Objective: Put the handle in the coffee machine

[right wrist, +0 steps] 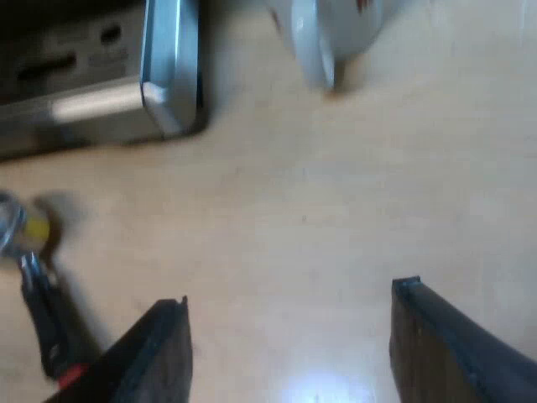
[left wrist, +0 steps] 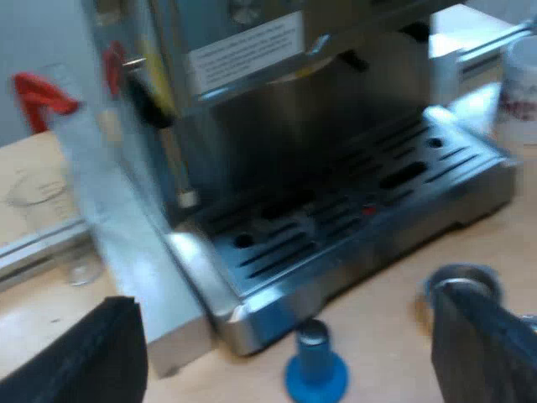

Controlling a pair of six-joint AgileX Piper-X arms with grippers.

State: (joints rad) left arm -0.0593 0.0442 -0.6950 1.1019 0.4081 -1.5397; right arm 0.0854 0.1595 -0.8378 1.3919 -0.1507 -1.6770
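Holder [right wrist: 35, 294] flat on table [right wrist: 277, 210], just outside spread right jaws

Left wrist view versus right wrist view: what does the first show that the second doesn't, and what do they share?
The left wrist view adds a blue tamper standing on the table in front of the coffee machine, a measuring glass beside the machine, and the open left fingers. The right wrist view adds the holder's dark handle with its red end, lying on the table, and the open right fingers. Both share the machine's drip tray, the mug, the holder's metal cup and the table.
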